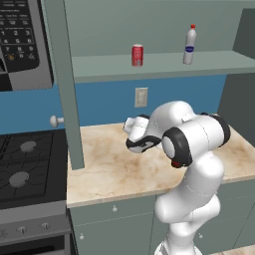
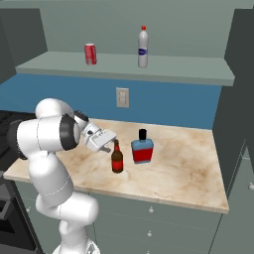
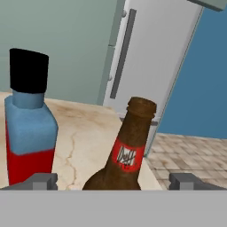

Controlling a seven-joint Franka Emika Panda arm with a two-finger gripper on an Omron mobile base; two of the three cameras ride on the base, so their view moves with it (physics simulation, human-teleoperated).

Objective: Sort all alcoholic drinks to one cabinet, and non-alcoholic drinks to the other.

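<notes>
Two finger tips of our claw (image 3: 113, 181) spread wide with nothing gripped, brown beer bottle (image 3: 124, 153) standing between them just ahead, flat red-and-blue bottle (image 3: 29, 128) beyond our left tip, on the counter (image 2: 183, 163).

Even, diffuse rendered light fills the kitchen, bright with no glare. No visible shadow sits beneath the slim brown glass beer bottle (image 2: 117, 158) on the beige marbled stone counter (image 2: 188, 163). Edges look slightly pixelated; nothing appears defocused or distorted.
</notes>
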